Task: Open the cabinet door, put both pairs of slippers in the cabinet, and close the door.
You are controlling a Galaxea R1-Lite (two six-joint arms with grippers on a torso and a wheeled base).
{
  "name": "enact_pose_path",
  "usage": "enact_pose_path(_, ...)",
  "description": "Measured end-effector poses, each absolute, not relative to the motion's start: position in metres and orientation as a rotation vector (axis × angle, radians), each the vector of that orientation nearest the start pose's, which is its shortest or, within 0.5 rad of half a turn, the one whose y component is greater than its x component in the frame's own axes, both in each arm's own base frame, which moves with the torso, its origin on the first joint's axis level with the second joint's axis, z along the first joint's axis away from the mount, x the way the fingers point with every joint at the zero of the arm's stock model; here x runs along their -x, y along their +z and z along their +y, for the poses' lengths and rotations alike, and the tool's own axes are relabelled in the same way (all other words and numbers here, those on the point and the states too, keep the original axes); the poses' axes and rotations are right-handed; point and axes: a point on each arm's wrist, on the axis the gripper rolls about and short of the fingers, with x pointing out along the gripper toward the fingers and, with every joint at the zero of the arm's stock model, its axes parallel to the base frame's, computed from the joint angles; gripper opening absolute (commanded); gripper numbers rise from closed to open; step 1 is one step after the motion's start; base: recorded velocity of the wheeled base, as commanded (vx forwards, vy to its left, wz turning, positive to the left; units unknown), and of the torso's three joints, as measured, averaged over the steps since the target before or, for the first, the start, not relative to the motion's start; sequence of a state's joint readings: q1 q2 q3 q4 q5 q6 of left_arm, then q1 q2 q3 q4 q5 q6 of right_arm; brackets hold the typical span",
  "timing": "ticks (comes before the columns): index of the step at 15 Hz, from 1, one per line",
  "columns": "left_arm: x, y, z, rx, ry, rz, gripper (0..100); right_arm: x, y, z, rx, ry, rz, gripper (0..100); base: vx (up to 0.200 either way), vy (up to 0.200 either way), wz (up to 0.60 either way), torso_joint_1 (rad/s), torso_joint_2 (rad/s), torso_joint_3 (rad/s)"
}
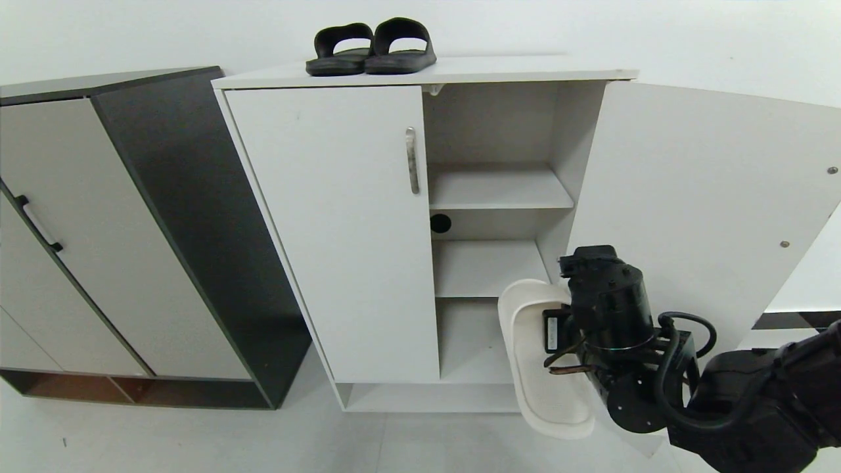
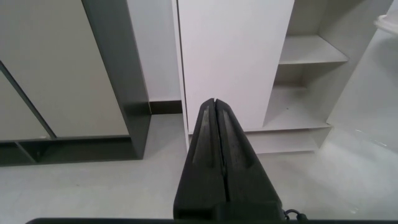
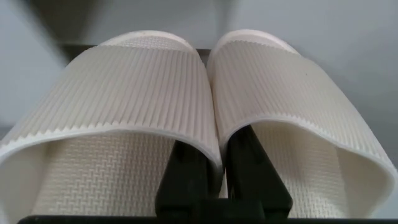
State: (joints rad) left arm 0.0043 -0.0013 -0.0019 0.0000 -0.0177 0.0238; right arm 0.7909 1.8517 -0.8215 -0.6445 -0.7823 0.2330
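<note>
The white cabinet (image 1: 328, 236) has its right door (image 1: 696, 197) swung open, showing bare shelves (image 1: 499, 187); its left door stays closed. A pair of black slippers (image 1: 371, 47) rests on the cabinet top. My right gripper (image 1: 558, 341) hangs in front of the lowest compartment, shut on a pair of white slippers (image 1: 545, 368) held side by side by their inner strap edges (image 3: 214, 146). My left gripper (image 2: 214, 106) is shut with nothing in it, hanging over the floor in front of the cabinet's closed left door (image 2: 233, 56).
A grey and dark cabinet (image 1: 118, 249) stands to the left of the white one, its doors closed. The open door juts out on the right beside my right arm. Pale floor (image 1: 263, 440) lies in front of both cabinets.
</note>
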Motion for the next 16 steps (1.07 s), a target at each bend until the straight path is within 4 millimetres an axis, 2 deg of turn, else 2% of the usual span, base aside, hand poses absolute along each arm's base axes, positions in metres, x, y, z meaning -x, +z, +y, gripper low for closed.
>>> enact_pose_path(2, 0.023, 0.076, 0.000, -0.023, -0.013, -0.003, 0, -0.241, 0.145, 0.232, 0.004, 0.086, 0.265, 0, 0.000, 0.000, 0.00, 0.000, 0.00, 0.000)
enact_pose_path(4, 0.023, 0.076, 0.000, -0.021, -0.013, -0.003, 0, -0.250, 0.144, 0.244, -0.028, 0.105, 0.231, 0, 0.000, 0.000, 0.00, 0.000, 0.00, 0.000)
enact_pose_path(9, 0.023, 0.076, 0.000, -0.020, -0.013, -0.003, 0, -0.264, 0.121, 0.272, 0.035, 0.099, 0.201, 0, 0.000, 0.000, 0.00, 0.000, 0.00, 0.000)
enact_pose_path(13, 0.023, 0.076, 0.000, -0.021, -0.013, -0.003, 0, -0.272, 0.102, 0.282, 0.068, 0.087, 0.225, 0, 0.000, 0.000, 0.00, 0.001, 0.00, -0.015)
enact_pose_path(16, 0.023, 0.076, 0.000, -0.022, -0.012, -0.002, 0, -0.274, 0.092, 0.284, 0.086, 0.086, 0.243, 0, 0.000, 0.000, 0.00, 0.005, 0.00, -0.170)
